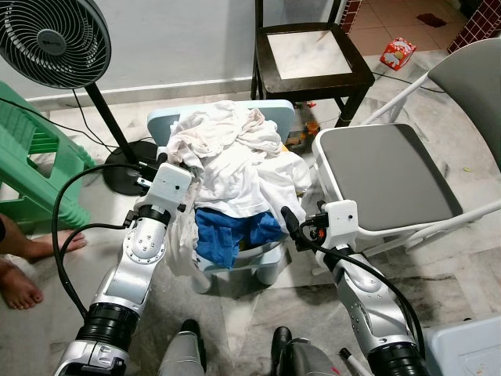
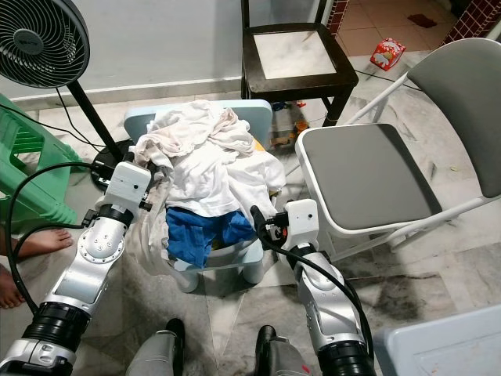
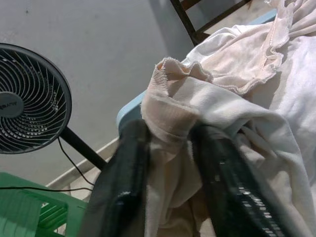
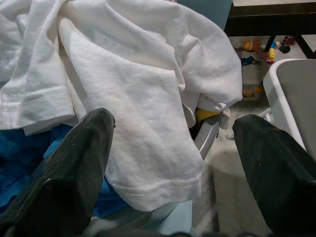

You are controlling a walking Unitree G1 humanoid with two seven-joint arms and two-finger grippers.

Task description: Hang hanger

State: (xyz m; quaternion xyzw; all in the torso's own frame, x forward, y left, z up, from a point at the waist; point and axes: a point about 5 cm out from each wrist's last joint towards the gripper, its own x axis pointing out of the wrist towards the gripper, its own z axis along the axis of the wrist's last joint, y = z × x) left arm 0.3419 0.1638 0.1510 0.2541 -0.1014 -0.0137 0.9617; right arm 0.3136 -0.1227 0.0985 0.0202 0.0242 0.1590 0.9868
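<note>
Left gripper point(image 1: 166, 163), seen from my head cameras, sits at the left edge of the laundry heap point(image 1: 231, 168) piled on a small pale blue child's chair point(image 1: 258, 258), its fingers buried in cream cloth. My right gripper point(image 1: 288, 222) hovers at the heap's right edge beside a blue garment point(image 1: 227, 231) that hangs out from under the whites. I see a grey folding chair point(image 1: 387, 176) just to the right, a dark wooden chair point(image 1: 313, 55) behind, a standing fan point(image 1: 53, 39) and a green plastic stool point(image 1: 27, 168) on the left, and a person's bare feet point(image 1: 19, 266) at the left edge. I cannot make out any hanger.

From the left wrist, both black fingers point(image 3: 123, 187) are clamped on a fold of cream ribbed fabric point(image 3: 173, 113), with the fan behind.

From the right wrist, the fingers point(image 4: 69, 168) stand wide apart, gripping nothing, with a white T-shirt point(image 4: 143, 84) between and beyond them, and the blue garment below it.
</note>
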